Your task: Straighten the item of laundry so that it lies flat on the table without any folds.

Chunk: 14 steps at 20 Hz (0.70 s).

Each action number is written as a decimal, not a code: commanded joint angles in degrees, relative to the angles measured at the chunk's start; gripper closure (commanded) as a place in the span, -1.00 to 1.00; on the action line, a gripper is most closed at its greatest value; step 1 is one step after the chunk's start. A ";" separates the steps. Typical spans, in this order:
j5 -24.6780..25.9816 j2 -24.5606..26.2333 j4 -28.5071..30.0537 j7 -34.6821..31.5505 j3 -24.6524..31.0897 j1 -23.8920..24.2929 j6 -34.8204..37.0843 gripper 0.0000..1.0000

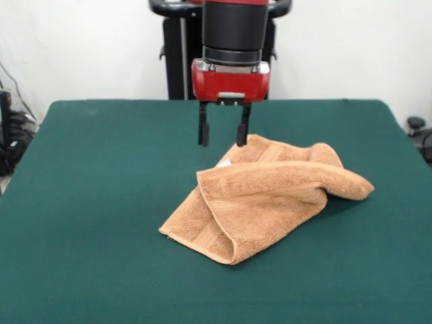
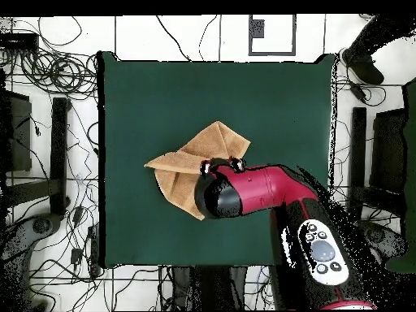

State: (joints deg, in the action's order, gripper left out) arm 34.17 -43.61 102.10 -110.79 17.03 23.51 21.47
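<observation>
Pincer first: we see it hanging released, w/ two black fingers pointing straight down and a clear gap between them, nothing held. Tips hover well above the towel; in the front view one tip overlaps its far edge, but it doesn't touch the cloth. Above the fingers sits a red block, then a black cylinder of the arm going up out of the pic.

Largest thing under the pincer is the table, dark green cloth spreading well beyond the pincer on every side. From overhead the table shows as a big green rectangle; the red and black arm crosses its lower right part and ends over the middle.

Next, the towel, tan-orange terry, lying on the table directly below and in front of the pincer in the front view. It's not flat: a thick fold runs across it, one end is rolled into a bulge off to the pincer's side, and a flap lies doubled over the lower layer, w/ a corner sticking out toward the camera. A woven band shows along the near hem. Overhead, the towel sits approx at table centre, partly hidden under the arm's head, w/ points sticking out on several sides.

Smallest: a white tag peeks out at the towel's far edge, right below the fingertips in the front view.
</observation>
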 commanded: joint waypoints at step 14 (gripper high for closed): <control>13.15 9.12 -0.67 32.78 19.37 6.67 11.48 -1.00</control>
State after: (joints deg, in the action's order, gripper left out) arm 43.76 -40.08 101.83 -101.44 26.45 29.90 23.78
